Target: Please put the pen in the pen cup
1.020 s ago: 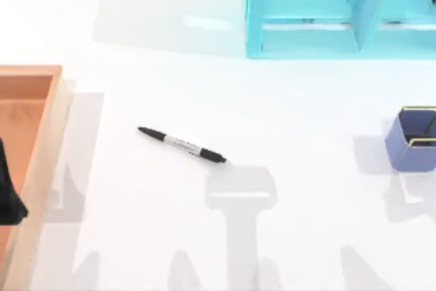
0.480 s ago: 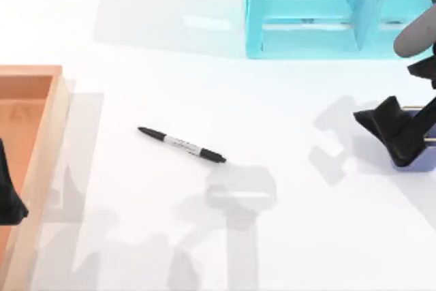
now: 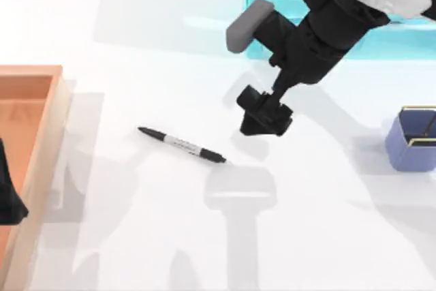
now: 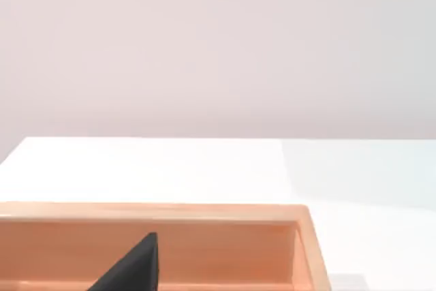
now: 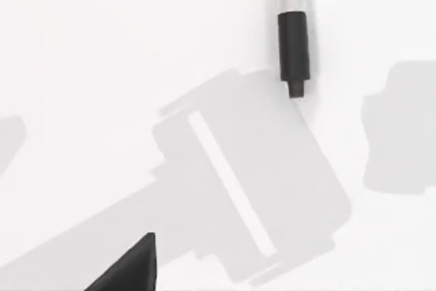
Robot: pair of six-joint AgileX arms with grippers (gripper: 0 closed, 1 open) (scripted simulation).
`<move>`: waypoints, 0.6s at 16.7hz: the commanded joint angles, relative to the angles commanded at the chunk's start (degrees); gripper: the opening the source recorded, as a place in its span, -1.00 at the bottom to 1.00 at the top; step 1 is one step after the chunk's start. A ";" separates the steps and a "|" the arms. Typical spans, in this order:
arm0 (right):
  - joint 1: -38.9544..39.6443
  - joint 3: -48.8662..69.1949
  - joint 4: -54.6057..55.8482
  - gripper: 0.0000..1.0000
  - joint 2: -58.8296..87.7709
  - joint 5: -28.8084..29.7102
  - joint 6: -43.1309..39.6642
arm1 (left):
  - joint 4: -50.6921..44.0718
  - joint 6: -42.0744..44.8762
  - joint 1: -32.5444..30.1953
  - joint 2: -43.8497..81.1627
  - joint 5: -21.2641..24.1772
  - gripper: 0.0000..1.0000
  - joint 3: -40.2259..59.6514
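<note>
The pen (image 3: 182,145) is slim and black with a grey-white label band, and it lies flat on the white table left of centre. In the right wrist view the pen's (image 5: 293,39) blunt black end shows close below the camera. My right gripper (image 3: 264,118) hangs above the table just right of that end and slightly behind it, not touching the pen. The pen cup (image 3: 411,140), small, periwinkle-blue and gold-rimmed, stands upright at the table's right edge. My left gripper (image 3: 8,199) is parked at the far left over the wooden tray.
A long wooden tray (image 3: 42,141) runs along the left edge, and its far wall (image 4: 204,212) shows in the left wrist view. A large turquoise shelf unit (image 3: 272,25) stands at the back right, behind my right arm. Open white table lies between pen and cup.
My right arm has swung in from the right edge near the cup, across the table to just right of the pen. The pen, cup and left arm have not moved.
</note>
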 joint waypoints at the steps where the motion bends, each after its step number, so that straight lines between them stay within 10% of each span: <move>1: 0.82 4.92 -2.57 1.00 4.70 -0.44 -0.41 | 0.00 0.00 0.00 0.00 0.00 1.00 0.00; 10: 3.45 39.32 -17.31 1.00 31.66 -1.99 -0.37 | 0.00 0.00 0.00 0.00 0.00 1.00 0.00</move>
